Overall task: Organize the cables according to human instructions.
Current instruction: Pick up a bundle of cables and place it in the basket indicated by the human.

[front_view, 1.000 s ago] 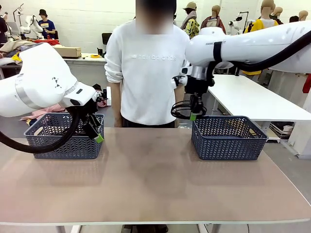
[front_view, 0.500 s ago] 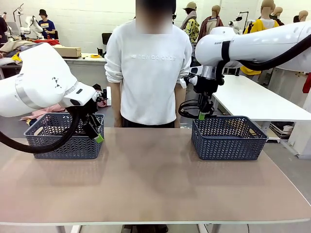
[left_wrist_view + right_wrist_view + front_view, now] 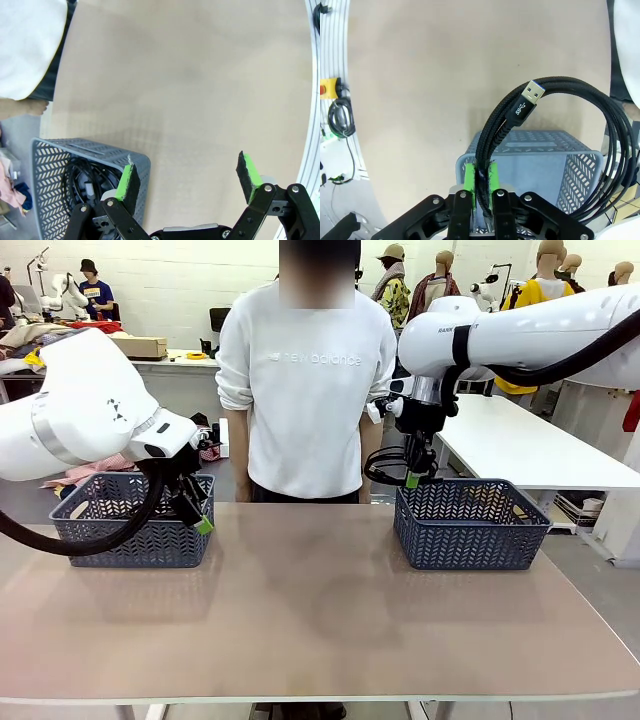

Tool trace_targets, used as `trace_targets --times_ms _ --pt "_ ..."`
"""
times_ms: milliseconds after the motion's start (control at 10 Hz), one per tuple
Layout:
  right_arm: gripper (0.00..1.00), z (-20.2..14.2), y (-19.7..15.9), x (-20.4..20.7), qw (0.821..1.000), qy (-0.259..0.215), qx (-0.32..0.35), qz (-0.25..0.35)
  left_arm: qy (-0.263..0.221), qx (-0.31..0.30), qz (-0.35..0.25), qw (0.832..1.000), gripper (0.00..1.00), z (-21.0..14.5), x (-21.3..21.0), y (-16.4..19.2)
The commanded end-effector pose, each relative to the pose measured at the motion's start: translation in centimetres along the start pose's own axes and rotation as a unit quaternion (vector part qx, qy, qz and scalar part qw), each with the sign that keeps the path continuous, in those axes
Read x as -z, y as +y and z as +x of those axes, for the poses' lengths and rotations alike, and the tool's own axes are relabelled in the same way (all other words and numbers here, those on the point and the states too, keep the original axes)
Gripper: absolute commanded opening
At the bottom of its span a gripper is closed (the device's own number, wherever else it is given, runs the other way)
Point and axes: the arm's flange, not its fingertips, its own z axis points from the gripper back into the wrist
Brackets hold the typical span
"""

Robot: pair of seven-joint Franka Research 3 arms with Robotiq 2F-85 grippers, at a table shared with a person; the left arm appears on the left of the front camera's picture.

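My right gripper [image 3: 412, 478] hangs over the near left corner of the right basket [image 3: 470, 530], shut on a coiled black cable [image 3: 375, 478] whose loop dangles to its left. In the right wrist view the green pads of the right gripper [image 3: 481, 182] pinch the braided coil [image 3: 495, 130]. Its USB plug [image 3: 530, 97] points up, and the basket [image 3: 535, 160] lies beneath. My left gripper [image 3: 200, 515] stands open at the right front corner of the left basket [image 3: 120, 525]. From the left wrist, black cables [image 3: 75, 175] lie coiled inside that basket [image 3: 100, 147], beside the open left gripper [image 3: 187, 180].
A person in a white sweatshirt [image 3: 305, 380] stands at the far edge between the two baskets, arms down. The tan tabletop [image 3: 310, 610] stretches in front of both baskets. A white table [image 3: 520, 445] stands behind the right basket.
My right gripper has carried the coiled cable a little to the right, toward the right basket's corner. The left arm has stayed still.
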Motion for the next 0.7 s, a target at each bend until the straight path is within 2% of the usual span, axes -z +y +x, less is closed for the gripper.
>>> trace_targets --times_ms 0,600 --pt "0.13 -1.3 -0.2 -0.2 1.0 0.001 -0.003 -0.017 0.003 -0.001 0.0 1.0 1.0 -0.1 -0.3 0.1" --pt "0.13 -12.2 -1.9 1.9 0.999 -0.022 0.001 -0.038 0.003 -0.001 0.0 1.0 1.0 -0.1 -0.3 0.1"
